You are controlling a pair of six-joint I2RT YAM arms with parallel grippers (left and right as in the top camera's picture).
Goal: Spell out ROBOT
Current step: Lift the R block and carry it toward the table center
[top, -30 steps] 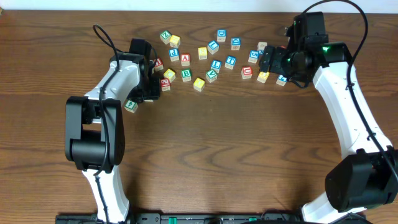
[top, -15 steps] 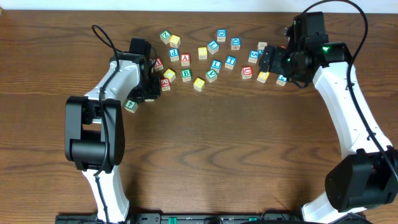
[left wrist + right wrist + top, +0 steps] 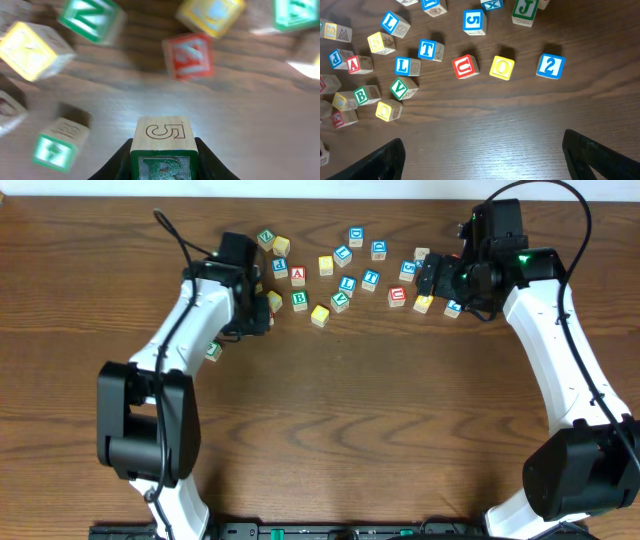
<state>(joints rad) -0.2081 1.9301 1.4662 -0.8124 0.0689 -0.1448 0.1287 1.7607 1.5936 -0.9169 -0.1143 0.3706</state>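
Clamping the green R block (image 3: 164, 150) between the left fingers (image 3: 116, 169) at the left edge of the scattered blocks (image 3: 345, 255), bare tabletop (image 3: 380, 410) lying just robot-ward, while hanging the right fingers (image 3: 382, 160) spread wide and empty above a yellow block (image 3: 502, 67).

The right claw (image 3: 481, 141) hangs above the table (image 3: 520, 125), jaws wide apart. Ahead sit a red U block (image 3: 465, 66), a yellow block (image 3: 502, 67) and a blue 2 block (image 3: 550, 66). A blue T block (image 3: 430, 49) lies ahead-left.
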